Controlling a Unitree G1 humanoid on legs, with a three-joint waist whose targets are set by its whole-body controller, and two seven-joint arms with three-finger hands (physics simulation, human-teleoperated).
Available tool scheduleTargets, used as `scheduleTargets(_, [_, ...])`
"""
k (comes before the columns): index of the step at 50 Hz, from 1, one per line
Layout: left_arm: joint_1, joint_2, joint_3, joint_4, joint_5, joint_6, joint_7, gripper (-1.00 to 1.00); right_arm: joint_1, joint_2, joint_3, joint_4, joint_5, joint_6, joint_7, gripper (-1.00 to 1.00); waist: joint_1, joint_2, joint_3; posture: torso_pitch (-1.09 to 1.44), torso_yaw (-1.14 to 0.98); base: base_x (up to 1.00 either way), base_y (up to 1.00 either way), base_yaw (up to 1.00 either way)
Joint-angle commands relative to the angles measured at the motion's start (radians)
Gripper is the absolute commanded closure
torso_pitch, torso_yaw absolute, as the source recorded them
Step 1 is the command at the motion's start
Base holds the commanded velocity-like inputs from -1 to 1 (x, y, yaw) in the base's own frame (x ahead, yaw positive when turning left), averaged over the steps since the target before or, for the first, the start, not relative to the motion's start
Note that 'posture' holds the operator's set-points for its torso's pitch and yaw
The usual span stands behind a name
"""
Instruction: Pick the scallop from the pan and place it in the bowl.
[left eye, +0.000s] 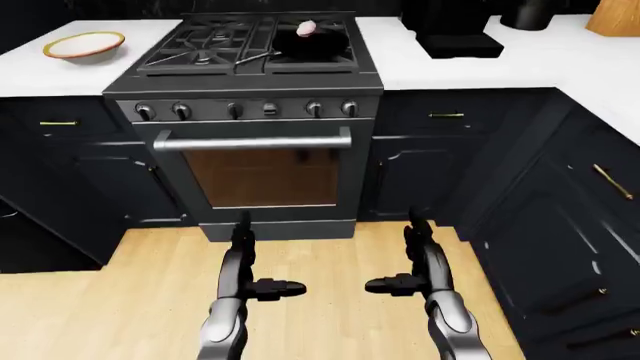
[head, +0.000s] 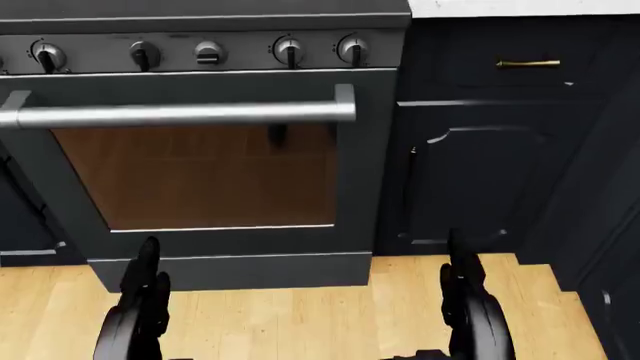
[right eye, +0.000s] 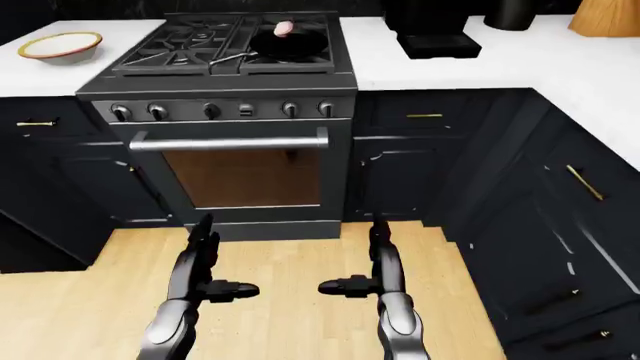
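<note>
Both hands hang low over the wood floor (left eye: 120, 300), well short of the stove (left eye: 250, 112), and neither holds anything. The left hand (left eye: 243, 259) points its fingers straight ahead toward the oven door, with the thumb sticking out sideways toward the other hand, so it stands wide. The right hand (left eye: 418, 255) mirrors it, fingers stretched out flat and thumb turned inward, also wide. The two are well apart from each other, with bare floor between them. Far above and beyond the hands in the left-eye view, the pan (left eye: 318, 43) sits on the stove's right burner, roughly between the two hands and nearer the left one's line. The scallop (left eye: 307, 29), a small pale pink lump, lies in the pan, toward its far left side. The bowl (left eye: 84, 46) rests on the white counter (left eye: 40, 71) to the left of the stove, well beyond and to the left of the left hand, and looks empty. Dark cabinets (left eye: 440, 157) with brass pulls flank the oven.
</note>
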Motion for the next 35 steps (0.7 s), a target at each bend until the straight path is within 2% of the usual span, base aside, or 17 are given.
scheduleTargets(1, [-0.035, 0.005, 0.006, -0.078, -0.004, -0.054, 0.002, -1.0, -0.057, -0.017, 0.004, -0.034, -0.14, -0.14, -0.111, -1.0, -0.002, -0.008, -0.001, 0.0, 0.0, 0.0, 0.0, 0.0])
scheduleTargets(3, [-0.036, 0.012, 0.022, -0.115, -0.017, -0.027, 0.001, -1.0, -0.043, -0.002, 0.002, -0.084, -0.108, -0.088, -0.093, -1.0, 0.009, 0.001, -0.062, 0.0, 0.0, 0.0, 0.0, 0.0])
scheduleTargets(4, [-0.035, 0.014, 0.029, -0.128, -0.024, -0.017, 0.0, -1.0, -0.033, -0.002, 0.01, -0.108, -0.111, -0.069, -0.085, -1.0, 0.008, 0.0, -0.054, 0.0, 0.0, 0.0, 0.0, 0.0])
scheduleTargets(5, [-0.033, 0.012, 0.026, -0.121, -0.022, -0.025, 0.0, -1.0, -0.026, 0.0, 0.012, -0.116, -0.095, -0.06, -0.07, -1.0, 0.009, -0.006, -0.018, 0.0, 0.0, 0.0, 0.0, 0.0])
scheduleTargets(7, [-0.036, 0.01, 0.023, -0.097, -0.021, -0.039, -0.001, -1.0, -0.025, 0.0, 0.008, -0.113, -0.081, -0.053, -0.061, -1.0, 0.01, -0.007, -0.066, 0.0, 0.0, 0.0, 0.0, 0.0])
scheduleTargets(8, [-0.037, 0.012, 0.025, -0.102, -0.023, -0.032, -0.002, -1.0, -0.02, 0.003, 0.01, -0.124, -0.04, -0.047, -0.025, -1.0, 0.01, -0.006, -0.072, 0.0, 0.0, 0.0, 0.0, 0.0])
scheduleTargets(11, [-0.025, 0.011, 0.03, -0.14, -0.034, -0.012, -0.003, -1.0, -0.023, -0.002, 0.009, -0.109, -0.097, -0.021, -0.078, -1.0, 0.009, -0.005, -0.076, 0.0, 0.0, 0.0, 0.0, 0.0])
scheduleTargets(21, [-0.023, 0.01, 0.028, -0.131, -0.039, -0.017, -0.003, -1.0, -0.001, 0.0, 0.01, -0.157, -0.034, -0.014, -0.028, -1.0, 0.008, -0.002, -0.088, 0.0, 0.0, 0.0, 0.0, 0.0])
scheduleTargets(23, [-0.024, 0.009, 0.027, -0.125, -0.038, -0.019, -0.001, -1.0, 0.006, -0.001, 0.023, -0.171, -0.077, -0.013, -0.042, -1.0, 0.009, -0.003, -0.088, 0.0, 0.0, 0.0, 0.0, 0.0])
scheduleTargets(30, [-0.017, 0.007, 0.023, -0.126, -0.035, -0.023, -0.001, -1.0, 0.012, 0.001, 0.029, -0.169, -0.1, -0.022, -0.038, -1.0, 0.007, -0.002, -0.088, 0.0, 0.0, 0.0, 0.0, 0.0])
scheduleTargets(31, [-0.018, 0.007, 0.023, -0.123, -0.035, -0.024, -0.001, -1.0, 0.013, 0.001, 0.031, -0.169, -0.103, -0.022, -0.037, -1.0, 0.007, 0.004, -0.103, 0.0, 0.0, 0.0, 0.09, 0.0])
scheduleTargets(33, [-0.018, 0.008, 0.023, -0.126, -0.035, -0.021, -0.001, -1.0, 0.013, 0.001, 0.032, -0.173, -0.106, -0.019, -0.034, -1.0, 0.006, 0.0, -0.079, 0.0, 0.0, 0.0, 0.15, 0.0])
scheduleTargets(35, [-0.018, 0.007, 0.023, -0.123, -0.035, -0.023, -0.001, -1.0, 0.012, 0.001, 0.031, -0.171, -0.109, -0.019, -0.033, -1.0, 0.0, 0.002, -0.072, 0.0, 0.0, 0.0, 0.28, 0.0])
